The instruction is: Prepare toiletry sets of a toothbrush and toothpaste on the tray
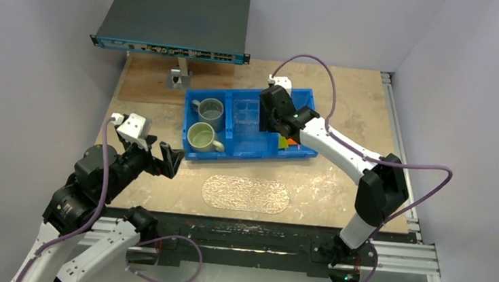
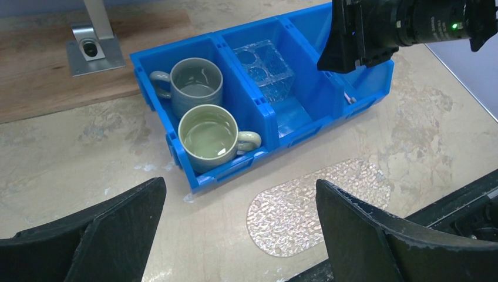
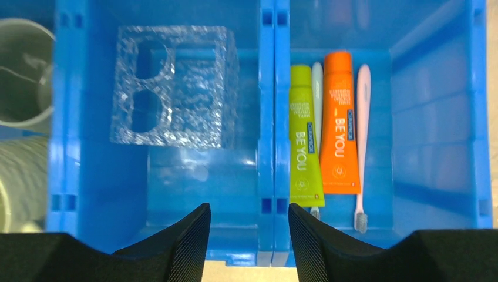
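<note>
Bench [image 1: 338, 190] first: it carried the blue bin [image 1: 252, 156] towards the back and, just in front of it, the clear pebbled tray [image 1: 245, 194]. The tray lay bare, so by my reckoning no set had been made up yet.

My left gripper [image 2: 239, 185] hung over the near left of the bench, spread wide and holding nothing, well apart from the bin. My right gripper [image 3: 246, 217] hovered above the bin, over the wall between its middle and right compartments. Its fingers were parted with a modest gap and nothing between them.

A grey mug [image 2: 194, 85] and a pale-green mug [image 2: 208, 132] sat in the left compartment, and a clear holder [image 3: 170, 88] in the middle one.

In the right compartment, side by side, lay the orange tube [image 3: 339, 135], the green tube [image 3: 305, 147] and two toothbrushes. One white toothbrush [image 3: 317, 82] lay between the tubes, and a pinkish toothbrush [image 3: 363, 129] just right of the orange. I judged the whole job left: all four pieces to lift out and pair up on the tray.
</note>
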Robot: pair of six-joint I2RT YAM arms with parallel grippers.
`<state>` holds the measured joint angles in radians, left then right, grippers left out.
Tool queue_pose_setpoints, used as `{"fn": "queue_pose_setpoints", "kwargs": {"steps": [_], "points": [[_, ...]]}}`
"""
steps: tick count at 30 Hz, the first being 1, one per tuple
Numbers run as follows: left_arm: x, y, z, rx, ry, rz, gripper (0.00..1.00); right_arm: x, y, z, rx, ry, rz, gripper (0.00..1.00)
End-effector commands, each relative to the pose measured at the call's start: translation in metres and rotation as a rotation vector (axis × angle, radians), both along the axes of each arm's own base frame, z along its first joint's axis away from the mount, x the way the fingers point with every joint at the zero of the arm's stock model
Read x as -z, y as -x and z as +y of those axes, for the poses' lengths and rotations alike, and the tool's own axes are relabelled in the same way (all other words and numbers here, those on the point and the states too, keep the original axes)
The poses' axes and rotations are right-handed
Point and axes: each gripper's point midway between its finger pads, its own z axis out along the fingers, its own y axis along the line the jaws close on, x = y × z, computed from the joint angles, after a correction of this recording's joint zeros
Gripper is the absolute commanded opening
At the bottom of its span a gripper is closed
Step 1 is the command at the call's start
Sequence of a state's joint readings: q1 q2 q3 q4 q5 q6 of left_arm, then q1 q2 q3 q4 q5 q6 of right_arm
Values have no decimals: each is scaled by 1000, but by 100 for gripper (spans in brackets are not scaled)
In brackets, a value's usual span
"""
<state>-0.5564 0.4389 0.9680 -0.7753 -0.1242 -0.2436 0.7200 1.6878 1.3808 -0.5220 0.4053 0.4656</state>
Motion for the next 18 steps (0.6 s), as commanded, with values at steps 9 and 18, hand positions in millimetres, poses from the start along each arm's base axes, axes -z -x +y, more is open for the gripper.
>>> {"fn": "queue_pose_setpoints", "kwargs": {"steps": [9,18], "points": [[-4,-1,1,-4,5,-18,100,-51,-18,46,-60,-65,-60,55],[-3,-1,0,-1,7,-17,100,-36,-35,71,-62,-82,-37,47]]}}
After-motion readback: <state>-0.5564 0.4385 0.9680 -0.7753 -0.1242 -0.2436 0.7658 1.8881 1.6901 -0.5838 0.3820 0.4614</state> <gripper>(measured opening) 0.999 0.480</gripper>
